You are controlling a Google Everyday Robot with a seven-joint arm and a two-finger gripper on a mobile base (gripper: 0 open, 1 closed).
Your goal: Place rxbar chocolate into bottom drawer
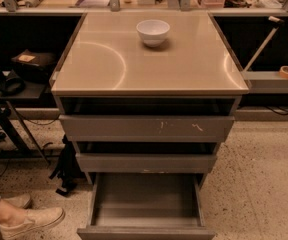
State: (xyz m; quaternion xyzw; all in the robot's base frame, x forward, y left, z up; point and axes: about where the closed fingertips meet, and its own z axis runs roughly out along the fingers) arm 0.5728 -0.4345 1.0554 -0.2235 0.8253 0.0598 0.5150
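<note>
The bottom drawer (146, 231) is pulled out at the foot of the grey cabinet, and I see only bare grey floor inside it. The rxbar chocolate is not in view anywhere. The gripper and the arm are out of the picture. A white bowl (153, 32) stands near the far edge of the cabinet top (149, 64).
Two scuffed drawers (146, 127) sit above the open one, both pushed partly in. A person's foot in a pale shoe (31, 221) rests on the floor at lower left. A dark stand with black gear (14, 79) is on the left. A tape roll (287, 71) lies on a right shelf.
</note>
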